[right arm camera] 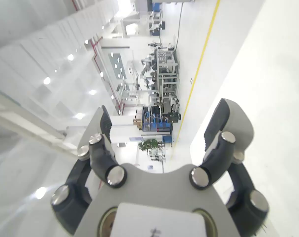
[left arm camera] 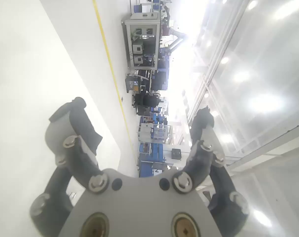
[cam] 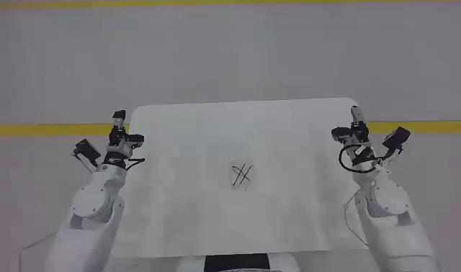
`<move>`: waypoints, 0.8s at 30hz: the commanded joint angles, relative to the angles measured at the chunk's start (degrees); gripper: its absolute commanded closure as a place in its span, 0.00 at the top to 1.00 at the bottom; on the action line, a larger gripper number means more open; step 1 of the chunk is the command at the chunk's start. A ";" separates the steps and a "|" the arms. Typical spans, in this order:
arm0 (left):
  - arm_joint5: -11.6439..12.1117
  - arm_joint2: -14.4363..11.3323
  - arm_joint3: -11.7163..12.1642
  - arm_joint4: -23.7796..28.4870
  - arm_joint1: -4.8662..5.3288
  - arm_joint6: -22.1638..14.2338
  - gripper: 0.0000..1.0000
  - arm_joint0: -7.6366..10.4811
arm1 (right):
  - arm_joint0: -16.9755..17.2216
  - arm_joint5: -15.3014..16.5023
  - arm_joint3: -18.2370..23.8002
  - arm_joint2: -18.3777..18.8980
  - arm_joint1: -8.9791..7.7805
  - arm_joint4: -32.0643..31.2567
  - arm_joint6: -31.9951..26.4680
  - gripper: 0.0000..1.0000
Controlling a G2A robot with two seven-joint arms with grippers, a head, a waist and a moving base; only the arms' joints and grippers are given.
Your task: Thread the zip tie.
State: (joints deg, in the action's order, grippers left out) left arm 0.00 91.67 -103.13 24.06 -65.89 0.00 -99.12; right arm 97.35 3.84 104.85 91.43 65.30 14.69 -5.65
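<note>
Zip ties (cam: 242,175) lie crossed between spread left claw (left arm camera: 140,109) and right claw (right arm camera: 163,107).

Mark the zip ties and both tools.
zip ties (cam: 242,175), top view, where the strands cross.
left tool (left arm camera: 140,106), left wrist view, midway between its open fingertips.
right tool (right arm camera: 161,104), right wrist view, midway between its open fingertips.
</note>
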 commanded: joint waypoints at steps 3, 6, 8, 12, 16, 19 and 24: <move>0.00 0.00 0.00 0.00 0.00 0.00 1.00 0.00 | -2.69 2.67 1.14 -2.87 -0.28 -10.96 -6.34 1.00; 0.00 0.00 0.00 0.00 0.00 0.00 1.00 0.00 | -4.26 2.99 0.77 -5.14 -0.19 -12.84 -8.79 1.00; 0.00 0.00 0.00 0.00 0.00 0.00 1.00 0.00 | -4.26 2.99 0.77 -5.14 -0.19 -12.84 -8.79 1.00; 0.00 0.00 0.00 0.00 0.00 0.00 1.00 0.00 | -4.26 2.99 0.77 -5.14 -0.19 -12.84 -8.79 1.00; 0.00 0.00 0.00 0.00 0.00 0.00 1.00 0.00 | -4.91 3.56 1.81 -5.34 -0.24 -13.79 -9.54 1.00; 0.00 0.00 0.00 0.00 0.00 0.00 1.00 0.00 | -9.34 3.77 2.12 -6.67 -0.51 -19.31 -14.28 1.00; 0.00 0.00 0.00 0.00 0.00 0.00 1.00 0.00 | -15.93 2.59 1.40 -9.25 -0.81 -26.41 -21.73 1.00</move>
State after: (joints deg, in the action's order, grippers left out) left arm 0.00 91.67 -103.13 24.06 -65.89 0.00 -99.12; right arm 82.64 6.66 106.39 82.62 64.52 -10.24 -26.12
